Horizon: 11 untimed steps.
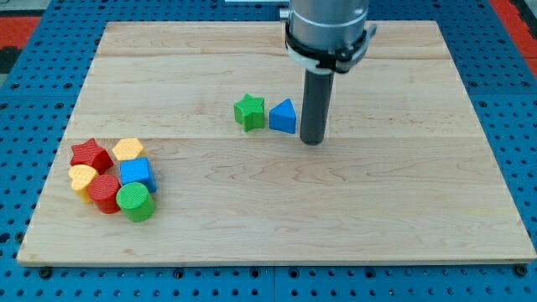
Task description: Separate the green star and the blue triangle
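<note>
The green star (249,111) and the blue triangle (284,117) sit side by side near the middle of the wooden board (377,218), the star on the left, almost touching. My tip (312,141) rests on the board just right of the blue triangle, very close to its right edge. The dark rod rises from it to the arm at the view's top.
A cluster of blocks lies at the board's lower left: a red star (91,154), a yellow hexagon (128,149), a blue cube (137,174), a yellow block (82,179), a red cylinder (105,193) and a green cylinder (134,202).
</note>
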### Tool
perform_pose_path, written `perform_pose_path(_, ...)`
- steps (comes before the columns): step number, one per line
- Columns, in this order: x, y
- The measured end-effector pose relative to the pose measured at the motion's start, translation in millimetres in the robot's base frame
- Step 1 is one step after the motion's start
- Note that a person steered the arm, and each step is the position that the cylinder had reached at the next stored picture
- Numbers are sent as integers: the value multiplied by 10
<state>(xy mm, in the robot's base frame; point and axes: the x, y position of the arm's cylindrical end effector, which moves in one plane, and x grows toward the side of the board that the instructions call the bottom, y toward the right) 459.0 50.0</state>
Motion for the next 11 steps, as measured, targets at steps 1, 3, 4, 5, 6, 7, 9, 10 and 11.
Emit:
perform_pose_path(1, 31, -636)
perform_pose_path(3, -501, -743)
perform_pose_path(4, -645, -735)
perform_pose_path(5, -598, -364)
perform_pose_path(6, -359, -287)
perform_pose_path(7, -316, -791)
perform_pose_path(9, -596, -1069)
perform_pose_path(10, -733, -630)
perform_pose_path(11, -214, -812)
